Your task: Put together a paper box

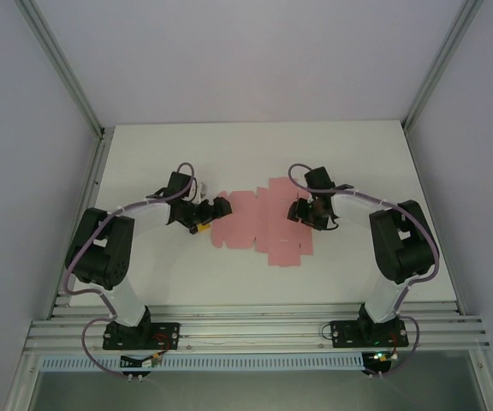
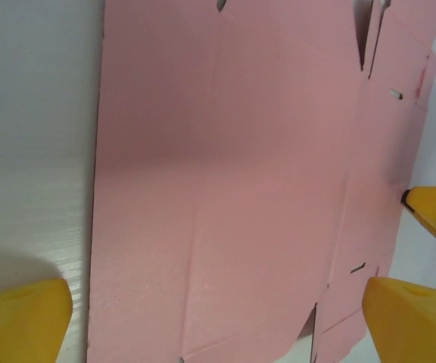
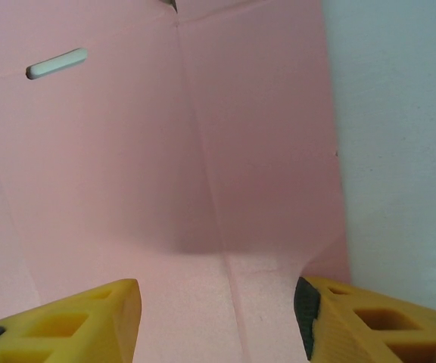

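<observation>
- From the camera above, the paper box (image 1: 259,227) is a flat pink cut sheet with flaps. It lies spread out on the white table (image 1: 229,154), about in the middle, between the two arms.
- In the same view the left gripper (image 1: 212,216) is low at the left end of the sheet, and the right gripper (image 1: 302,212) is at the right end, near the upper flaps. How their jaws stand is too small to tell here.
- In the left wrist view the paper box (image 2: 225,174) lies flat, with its fold lines and small cut slots visible. The bare table (image 2: 29,151) is along the left side.
- The left gripper (image 2: 218,321) has its jaws spread wide. One yellow fingertip (image 2: 21,321) is above the table beside the sheet's edge, the other is at the opposite side, and nothing is held between them.
- In the right wrist view the paper box (image 3: 165,166) covers most of the picture, with one small slot (image 3: 55,64) near the top and the table (image 3: 400,151) at the right.
- The right gripper (image 3: 218,321) has its yellow fingers (image 3: 74,321) apart above the sheet. A fold line runs between them, and the card is not pinched.
</observation>
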